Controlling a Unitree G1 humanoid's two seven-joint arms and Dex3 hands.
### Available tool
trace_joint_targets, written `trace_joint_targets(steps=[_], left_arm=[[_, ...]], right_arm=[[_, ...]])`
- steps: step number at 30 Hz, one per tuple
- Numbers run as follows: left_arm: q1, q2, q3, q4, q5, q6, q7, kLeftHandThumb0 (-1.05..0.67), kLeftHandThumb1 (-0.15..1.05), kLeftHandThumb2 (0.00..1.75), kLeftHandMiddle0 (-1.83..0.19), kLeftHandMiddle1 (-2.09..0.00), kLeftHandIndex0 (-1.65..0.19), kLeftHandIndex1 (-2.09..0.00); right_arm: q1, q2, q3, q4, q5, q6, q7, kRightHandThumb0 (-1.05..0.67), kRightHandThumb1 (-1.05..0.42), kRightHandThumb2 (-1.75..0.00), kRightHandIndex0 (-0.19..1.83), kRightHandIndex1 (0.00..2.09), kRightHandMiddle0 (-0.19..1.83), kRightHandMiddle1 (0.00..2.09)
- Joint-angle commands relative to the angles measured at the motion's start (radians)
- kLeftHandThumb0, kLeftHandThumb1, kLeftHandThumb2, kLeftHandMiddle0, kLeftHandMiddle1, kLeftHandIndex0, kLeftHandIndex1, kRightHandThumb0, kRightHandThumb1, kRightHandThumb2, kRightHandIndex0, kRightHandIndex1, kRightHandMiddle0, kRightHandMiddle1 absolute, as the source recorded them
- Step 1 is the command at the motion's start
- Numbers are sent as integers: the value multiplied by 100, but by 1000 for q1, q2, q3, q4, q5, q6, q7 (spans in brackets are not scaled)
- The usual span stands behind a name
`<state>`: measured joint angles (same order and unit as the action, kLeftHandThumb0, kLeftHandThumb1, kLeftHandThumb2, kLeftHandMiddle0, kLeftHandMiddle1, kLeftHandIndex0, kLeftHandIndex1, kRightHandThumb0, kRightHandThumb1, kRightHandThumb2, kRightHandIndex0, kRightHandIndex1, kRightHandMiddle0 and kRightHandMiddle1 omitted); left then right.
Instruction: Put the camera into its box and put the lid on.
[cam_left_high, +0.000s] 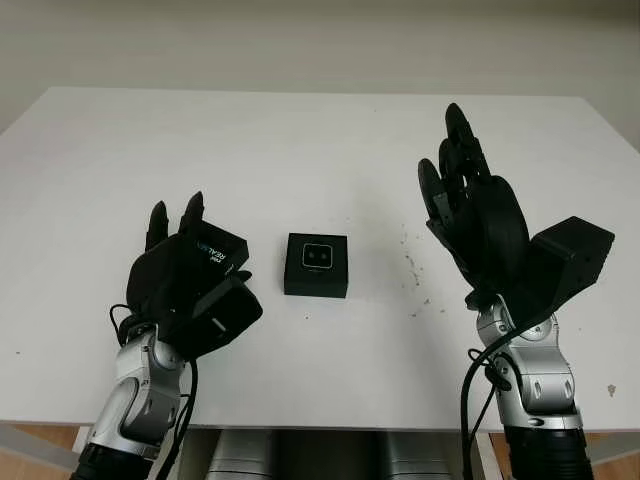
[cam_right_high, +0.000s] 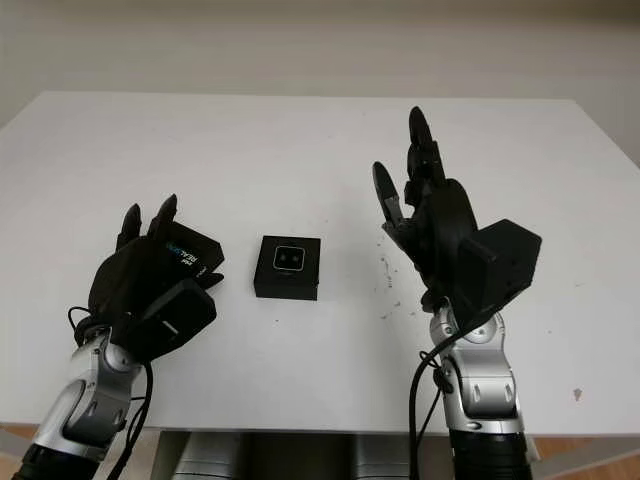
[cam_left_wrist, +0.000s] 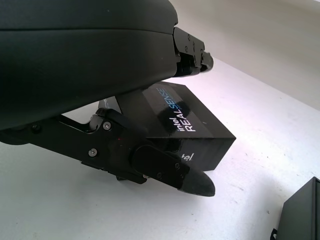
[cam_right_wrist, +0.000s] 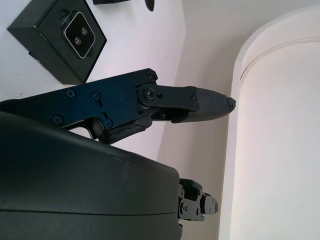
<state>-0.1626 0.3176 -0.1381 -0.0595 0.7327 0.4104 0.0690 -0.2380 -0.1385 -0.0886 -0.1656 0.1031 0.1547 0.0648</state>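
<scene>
Camera (cam_left_high: 319, 256) sits in its open box (cam_left_high: 316, 281) near the middle of the bench (cam_left_high: 300, 140), so we think only the lid (cam_left_high: 213, 249) is left to put on. Our left hand (cam_left_high: 185, 290) has its fingers (cam_left_wrist: 170, 170) open around the lid, just left of the box, so it is the nearer one. Our right hand (cam_left_high: 475, 215) is open, raised toward the right edge.

Box (cam_left_high: 316, 265) sits mid-table (cam_left_high: 300, 150), open-topped, camera (cam_left_high: 318, 257) seen inside; bare table is left on all its sides. Left hand (cam_left_high: 190, 285), open around lid (cam_left_high: 215, 250), is just beside it. Right hand (cam_left_high: 470, 215) is held open, raised, well apart.
</scene>
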Motion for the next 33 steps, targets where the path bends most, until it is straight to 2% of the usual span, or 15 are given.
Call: trace_joint_targets(steps=[1, 2, 3, 4, 8, 9, 11, 14, 17, 19, 23, 28, 33], left_arm=[[2, 2, -9, -3, 2, 20, -20, -33, 95, 5, 8, -79, -29, -8], [2, 1, -8, -5, 1, 25, -24, -30, 95, 5, 13, -104, -31, -8], [2, 2, -10, -4, 4, 24, -22, -29, 96, 6, 16, -116, -33, -8], [2, 3, -12, -3, 7, 26, -22, -25, 97, 6, 18, -141, -38, -10], [-2, 6, -16, -4, 10, 39, -39, -23, 98, 6, 19, -154, -41, -23], [-5, 7, -19, -5, 14, 49, -49, -25, 98, 5, 19, -154, -25, -56], [-8, 10, -24, -5, 22, 60, -61, -28, 96, 5, 19, -148, -3, -100], [-11, 16, -28, 5, 29, 53, -57, -22, 94, 5, 17, -178, 5, -132], [-6, 24, -23, 12, 20, 21, -42, -9, 100, 6, -1, -177, -1, -170], [-5, 26, -17, 11, 17, 11, -32, -7, 102, 6, -3, -179, -3, -181], [0, 32, 10, 19, -22, -64, 18, -6, 103, 6, -5, -168, -5, -174], [0, 40, 75, 47, -171, -228, 27, -3, 105, 6, -15, -162, -8, -163], [-22, 81, 126, 25, -289, -308, -53, -8, 102, 5, -21, -154, -15, -150]], right_arm=[[7, 2, 1, -24, -2, 3, 2, -60, -105, -43, -15, 6, -10, 6], [7, 1, 1, -25, -4, 2, 1, -60, -105, -44, -15, 6, -10, 6], [6, 2, 0, -24, -1, 1, 3, -60, -105, -44, -15, 6, -10, 6], [6, 3, -2, -23, 2, 1, 3, -61, -105, -43, -16, 6, -10, 5], [7, -1, -3, -26, 0, 3, 5, -61, -105, -43, -15, 6, -9, 6], [8, -1, -5, -27, 4, 3, 7, -61, -105, -43, -15, 6, -9, 6], [9, 2, -10, -26, 15, -4, 13, -61, -105, -44, -16, 5, -9, 6], [9, -1, -9, -30, 14, -3, 15, -62, -105, -44, -17, 5, -10, 5], [10, 0, -9, -32, 16, -4, 17, -63, -105, -45, -18, 4, -10, 5], [11, -1, -8, -34, 15, -6, 18, -64, -105, -45, -19, 4, -10, 5], [13, 4, -8, -33, 23, -12, 23, -62, -105, -45, -18, 5, -10, 5], [12, 7, -5, -32, 25, -1, 22, -62, -105, -45, -17, 5, -10, 5], [15, 11, -1, -38, 21, -1, 14, -61, -105, -44, -15, 6, -9, 6]])
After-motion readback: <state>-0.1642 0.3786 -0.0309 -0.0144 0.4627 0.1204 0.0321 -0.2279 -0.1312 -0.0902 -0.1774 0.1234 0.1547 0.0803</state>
